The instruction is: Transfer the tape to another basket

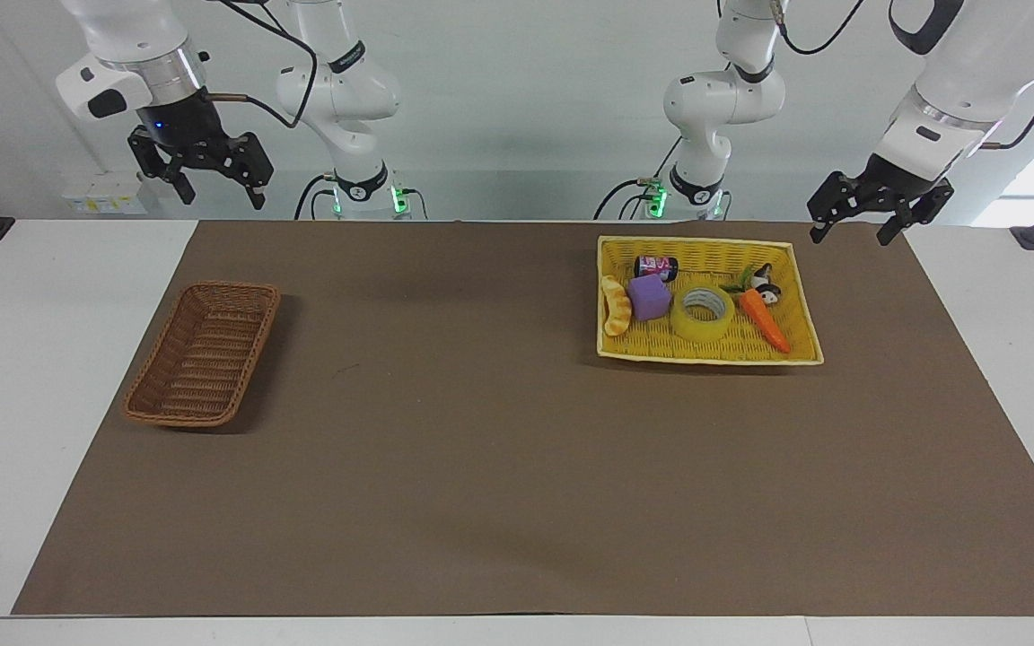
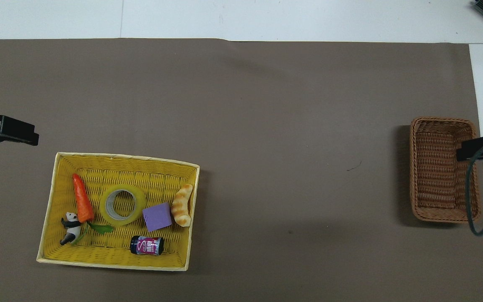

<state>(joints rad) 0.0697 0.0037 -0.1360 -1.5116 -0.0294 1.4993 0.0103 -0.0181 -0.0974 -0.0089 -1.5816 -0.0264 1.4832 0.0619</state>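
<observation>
Overhead, both grippers are cut off at the frame edges; facing, left gripper [image 1: 867, 220] and right gripper [image 1: 210, 179] hang raised, fingers spread, holding nothing. Tape [image 1: 702, 312] lies flat in the yellow basket [image 1: 705, 355], between purple cube [image 1: 649, 297] and carrot [image 1: 765, 318]. Wicker basket [image 1: 142, 408] sits well apart, toward the right arm's end.

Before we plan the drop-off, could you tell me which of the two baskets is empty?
The brown wicker basket at the right arm's end is empty; the yellow basket holds the tape and other items.
</observation>
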